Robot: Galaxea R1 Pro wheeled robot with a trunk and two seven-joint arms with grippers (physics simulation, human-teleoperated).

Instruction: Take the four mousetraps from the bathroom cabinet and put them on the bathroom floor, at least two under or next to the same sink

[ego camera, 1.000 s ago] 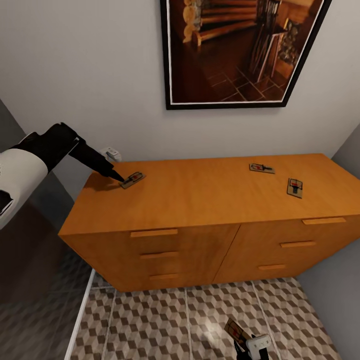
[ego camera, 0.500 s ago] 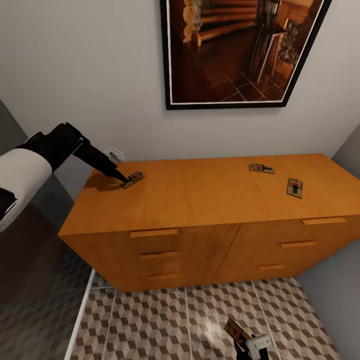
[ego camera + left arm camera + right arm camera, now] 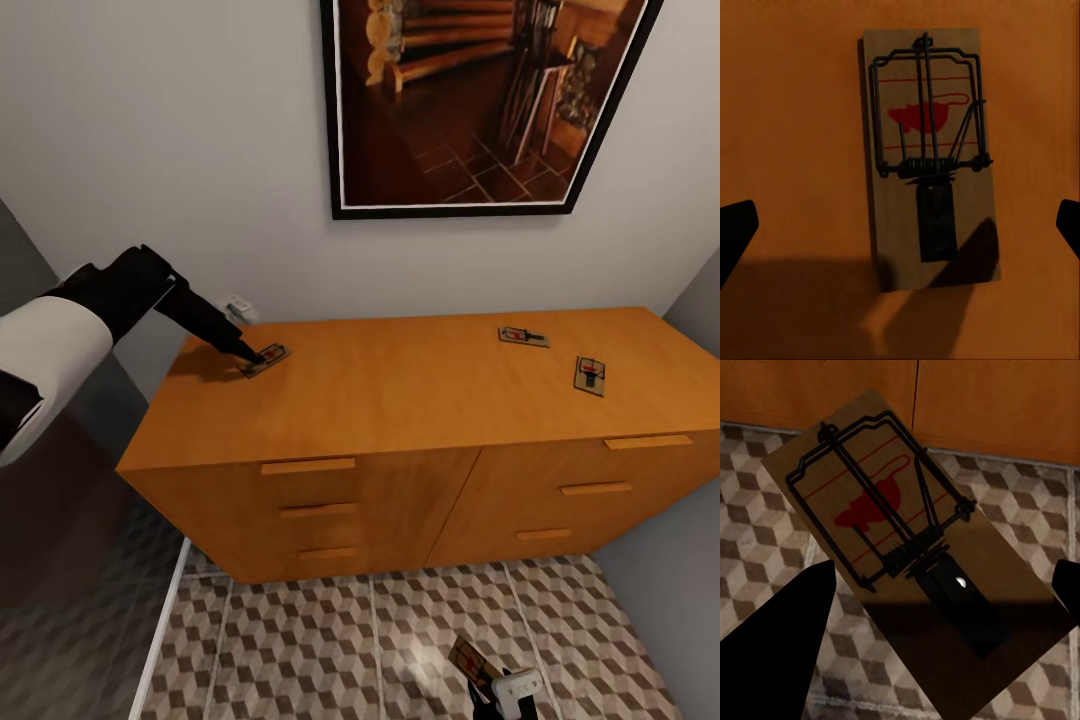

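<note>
Three mousetraps lie on top of the orange-brown cabinet (image 3: 400,410): one at the left (image 3: 270,357), one at the back right (image 3: 523,336) and one near the right end (image 3: 590,375). My left gripper (image 3: 254,353) hovers over the left mousetrap (image 3: 930,150), open, with its black fingertips (image 3: 735,232) wide apart on either side of the board. My right gripper (image 3: 495,690) is high over the bathroom floor (image 3: 300,640), shut on another mousetrap (image 3: 472,660), which is tilted above the tiles (image 3: 889,540). The sink is out of view.
A large framed picture (image 3: 480,100) hangs on the wall above the cabinet. A small white fitting (image 3: 238,306) sits on my left gripper. A white strip (image 3: 160,640) borders a darker floor area (image 3: 60,600) at the left.
My left arm has crept to the right, bringing its gripper further over the left mousetrap. The right gripper and its mousetrap have not moved.
</note>
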